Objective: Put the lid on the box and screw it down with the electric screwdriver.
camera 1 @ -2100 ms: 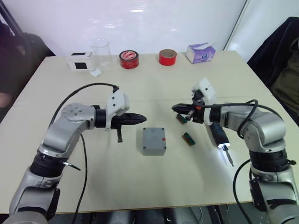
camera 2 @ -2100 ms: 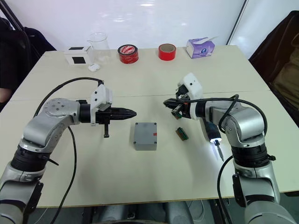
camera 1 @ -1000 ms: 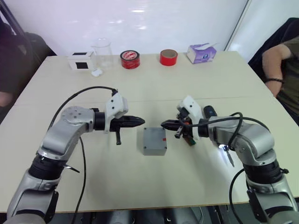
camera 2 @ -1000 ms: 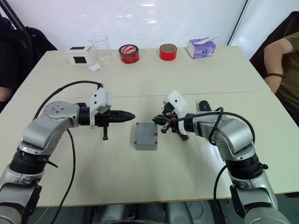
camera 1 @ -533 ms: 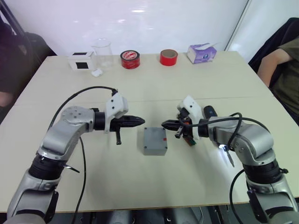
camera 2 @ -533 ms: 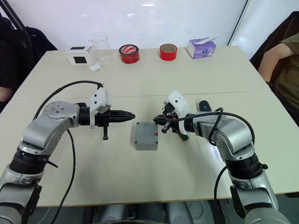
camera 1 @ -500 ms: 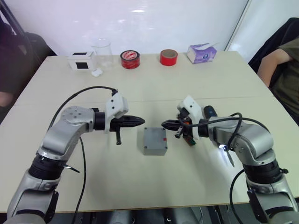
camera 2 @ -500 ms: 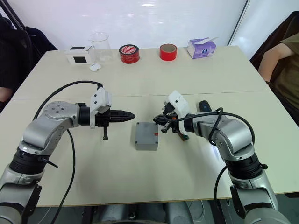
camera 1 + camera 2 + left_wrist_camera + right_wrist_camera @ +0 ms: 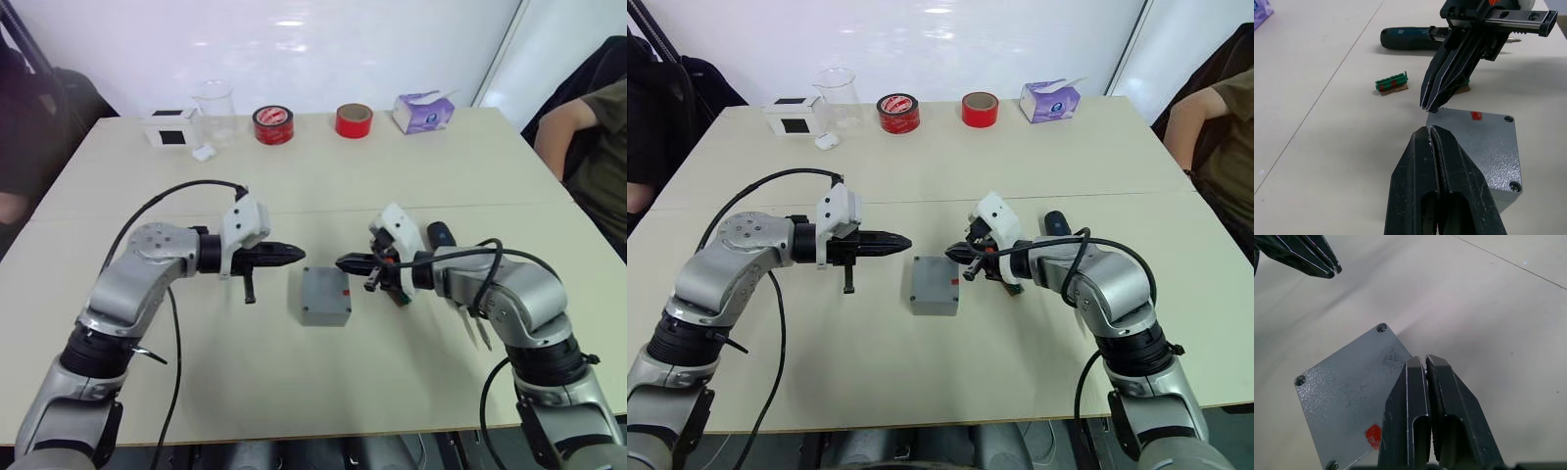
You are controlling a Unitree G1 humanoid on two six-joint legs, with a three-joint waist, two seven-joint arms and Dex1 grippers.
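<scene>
both claws are pressed together and hold nothing. right claw (image 9: 345, 262) has swung in from beside the screwdriver (image 9: 1415, 37) over the last two seconds and now hovers just off the box's (image 9: 324, 296) far right corner; it has barely moved in the last second. left claw (image 9: 291, 253) stays near the box's far left corner, tip to tip with the right one in the wrist views. the box sits on the bench (image 9: 294, 392) with the lid (image 9: 1347, 387) apparently already on it, screw holes showing at the corners. the screwdriver lies on the bench well right of the box, beyond the green parts (image 9: 1392, 82). my guess: the tool was used shortly before, since its light was on until just now.
</scene>
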